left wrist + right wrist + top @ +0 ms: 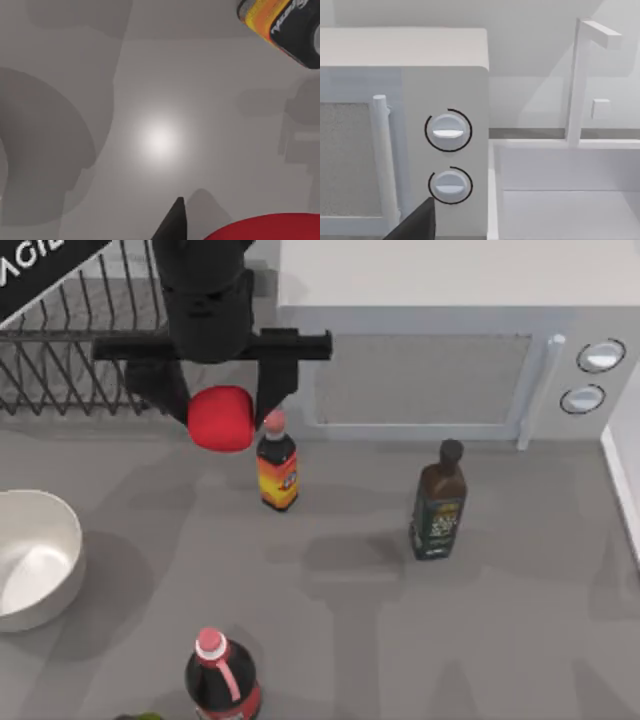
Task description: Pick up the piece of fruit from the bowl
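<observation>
Fruit [221,418] is clamped in your left gripper [225,410], raised well clear of the white bowl [45,540], up and right of it; pickup looks done, confirm the grip holds

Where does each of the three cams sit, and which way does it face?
Top view: above the table, looking down; left arm's tool holds the red fruit, bowl at left.
Left wrist view: on the left arm, facing down at the table; a finger and the fruit show.
Right wrist view: on the right arm, facing the microwave and sink.
Shared: top and left wrist views show the fruit and the orange-labelled bottle.
</observation>
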Available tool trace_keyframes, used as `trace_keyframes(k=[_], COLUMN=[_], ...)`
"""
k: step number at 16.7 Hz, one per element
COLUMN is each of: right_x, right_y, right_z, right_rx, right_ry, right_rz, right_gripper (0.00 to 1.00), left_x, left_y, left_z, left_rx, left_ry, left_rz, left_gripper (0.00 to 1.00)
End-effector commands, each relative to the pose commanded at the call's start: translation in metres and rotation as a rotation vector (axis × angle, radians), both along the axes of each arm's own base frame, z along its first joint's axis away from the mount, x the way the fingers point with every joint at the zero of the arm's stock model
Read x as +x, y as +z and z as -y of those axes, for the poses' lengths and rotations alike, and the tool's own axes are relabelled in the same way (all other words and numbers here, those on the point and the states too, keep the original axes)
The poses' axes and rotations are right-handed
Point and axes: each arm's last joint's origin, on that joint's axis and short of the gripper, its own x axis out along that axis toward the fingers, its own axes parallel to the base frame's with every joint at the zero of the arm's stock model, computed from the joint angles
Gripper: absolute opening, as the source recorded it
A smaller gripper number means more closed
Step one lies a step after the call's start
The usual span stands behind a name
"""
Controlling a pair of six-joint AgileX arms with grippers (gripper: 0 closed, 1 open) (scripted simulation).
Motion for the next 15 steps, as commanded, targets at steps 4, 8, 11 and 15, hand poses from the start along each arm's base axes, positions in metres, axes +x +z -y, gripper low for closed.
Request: trace_keyframes(k=[4, 8, 11, 15], right_x=[0.000, 0.000, 0.000, 0.000], right_y=[0.000, 0.000, 0.000, 0.000], right_z=[0.000, 0.000, 0.000, 0.000], right_rx=[0.000, 0.000, 0.000, 0.000], right_ry=[0.000, 0.000, 0.000, 0.000], right_rz=[0.000, 0.000, 0.000, 0.000], right_gripper=[1.00, 1.00, 1.00, 1.00], left_x=[0.000, -0.004, -0.012, -0.015], left_y=[-0.004, -0.010, -0.031, -0.076], left_z=[0.007, 0.005, 0.004, 0.005], left_rx=[0.000, 0.019, 0.048, 0.053], left_ry=[0.000, -0.031, -0.094, -0.116], left_rz=[0.000, -0.030, -0.077, -0.087], left_gripper=[0.00, 0.00, 0.00, 0.00])
